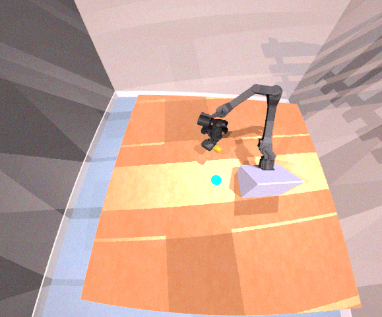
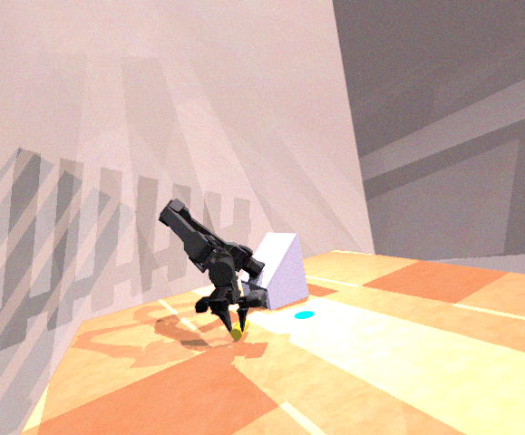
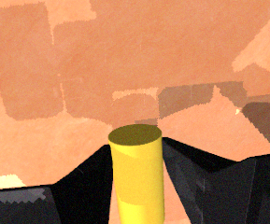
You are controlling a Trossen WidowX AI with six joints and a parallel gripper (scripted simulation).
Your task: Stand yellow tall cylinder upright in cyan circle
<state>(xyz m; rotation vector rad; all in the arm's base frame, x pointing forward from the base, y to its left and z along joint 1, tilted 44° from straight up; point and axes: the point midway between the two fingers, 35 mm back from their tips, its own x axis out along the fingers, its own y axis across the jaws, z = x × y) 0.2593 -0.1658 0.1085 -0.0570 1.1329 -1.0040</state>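
Note:
The yellow tall cylinder (image 1: 218, 148) (image 2: 237, 333) (image 3: 139, 177) lies on its side at table height, its dark end face toward the exterior camera. Whether it touches the table cannot be told. My gripper (image 2: 238, 330) (image 3: 135, 147) is shut on it, one finger on each side, pointing down at it. In the top view the gripper body covers part of the cylinder and hides the fingertips. The flat cyan circle (image 1: 216, 179) (image 2: 304, 314) has nothing on it. It lies apart from the cylinder, nearer the front in the top view.
The pale lavender wedge block (image 1: 276, 177) (image 2: 286, 281) under the arm's base stands to the right of the circle in the top view. The orange table (image 1: 132, 266) (image 2: 150, 388) carries sharp light bands and shadows. Its left edge borders a blue floor strip (image 1: 61, 246).

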